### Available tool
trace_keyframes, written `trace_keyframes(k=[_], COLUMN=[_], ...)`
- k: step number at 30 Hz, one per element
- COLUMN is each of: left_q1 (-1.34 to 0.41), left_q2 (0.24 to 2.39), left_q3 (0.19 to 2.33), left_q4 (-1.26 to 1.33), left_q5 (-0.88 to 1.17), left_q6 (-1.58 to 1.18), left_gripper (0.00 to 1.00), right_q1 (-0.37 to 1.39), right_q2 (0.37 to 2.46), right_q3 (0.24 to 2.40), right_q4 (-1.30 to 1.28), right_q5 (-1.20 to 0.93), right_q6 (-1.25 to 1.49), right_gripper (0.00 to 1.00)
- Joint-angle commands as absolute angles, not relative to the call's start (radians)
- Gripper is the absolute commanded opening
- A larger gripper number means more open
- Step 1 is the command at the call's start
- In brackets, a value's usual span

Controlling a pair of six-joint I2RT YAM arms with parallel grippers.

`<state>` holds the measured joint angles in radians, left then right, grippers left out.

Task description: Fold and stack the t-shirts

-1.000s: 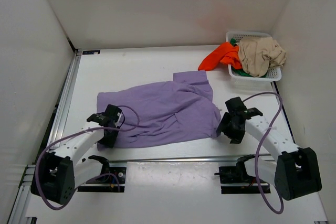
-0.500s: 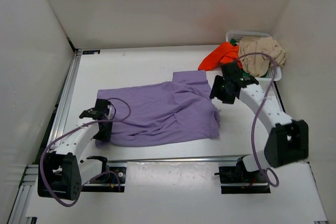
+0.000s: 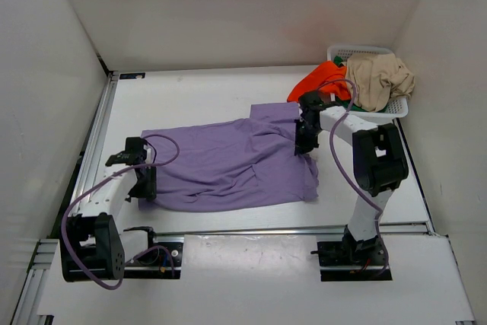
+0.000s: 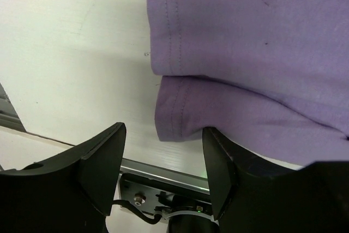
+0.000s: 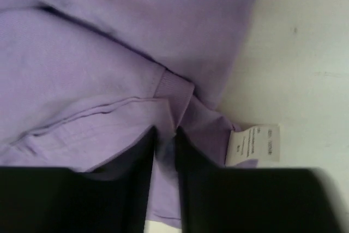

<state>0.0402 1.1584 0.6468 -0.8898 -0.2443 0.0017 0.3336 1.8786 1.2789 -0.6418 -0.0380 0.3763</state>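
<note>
A lavender t-shirt (image 3: 228, 161) lies spread and rumpled on the white table. My left gripper (image 3: 143, 180) is at its near-left corner. In the left wrist view that gripper (image 4: 163, 135) is open, and a hemmed corner of the lavender t-shirt (image 4: 245, 53) lies just ahead between the fingers. My right gripper (image 3: 304, 141) is at the shirt's far-right edge. In the right wrist view it (image 5: 165, 135) is shut on a fold of the lavender t-shirt (image 5: 109, 53), beside a white care label (image 5: 253, 144). The orange-red t-shirt (image 3: 323, 79), the beige t-shirt (image 3: 378, 78) and a bit of the green t-shirt (image 3: 344, 101) are heaped in the basket.
A white mesh basket (image 3: 370, 112) stands at the far right corner, with the orange-red shirt hanging over its left side. White walls close in the table on three sides. A metal rail (image 3: 99, 142) runs along the left edge.
My right arm swung from the shirt's near-right edge to its far-right edge and closed on the cloth. My left gripper shifted left to the shirt's corner and stayed open.
</note>
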Motion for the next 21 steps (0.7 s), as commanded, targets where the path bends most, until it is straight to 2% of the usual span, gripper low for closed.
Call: trace_keyframes(k=[1,2,3,5,7,10,14,18,21], left_q1=[0.055,0.055,0.055,0.055,0.055,0.055,0.055,0.055,0.055], left_q2=[1.163,1.163,1.172,1.183,1.204,1.23,1.23,1.175,1.166], left_q3=[0.664,0.664,0.654,0.653,0.653,0.653,0.667,0.701,0.712], left_q4=[-0.891,-0.891,-0.891,-0.9,-0.9,-0.9,-0.91,-0.91,-0.91], left_q5=[-0.224,-0.224,-0.224,-0.224,-0.203,-0.177,-0.167,-0.157,-0.146], left_q6=[0.0,0.0,0.0,0.0,0.0,0.0,0.0,0.0,0.0], left_gripper=[0.69,0.69,0.68,0.6,0.43,0.1,0.1,0.1,0.1], right_q1=[0.334,0.334,0.334,0.334,0.334,0.344,0.353,0.353,0.353], right_q2=[1.852,1.824,1.806,1.737,1.659,1.564,1.483,1.472,1.526], right_q3=[1.279,1.279,1.263,1.226,1.185,1.146,1.123,1.076,1.052], right_q4=[-0.624,-0.624,-0.624,-0.624,-0.624,-0.634,-0.675,-0.698,-0.687], right_q5=[-0.063,-0.063,-0.052,-0.041,-0.031,-0.021,0.001,0.012,-0.003], right_q6=[0.365,0.365,0.374,0.374,0.374,0.374,0.365,0.345,0.345], right_gripper=[0.11,0.04,0.0,0.0,0.0,0.0,0.0,0.18,0.27])
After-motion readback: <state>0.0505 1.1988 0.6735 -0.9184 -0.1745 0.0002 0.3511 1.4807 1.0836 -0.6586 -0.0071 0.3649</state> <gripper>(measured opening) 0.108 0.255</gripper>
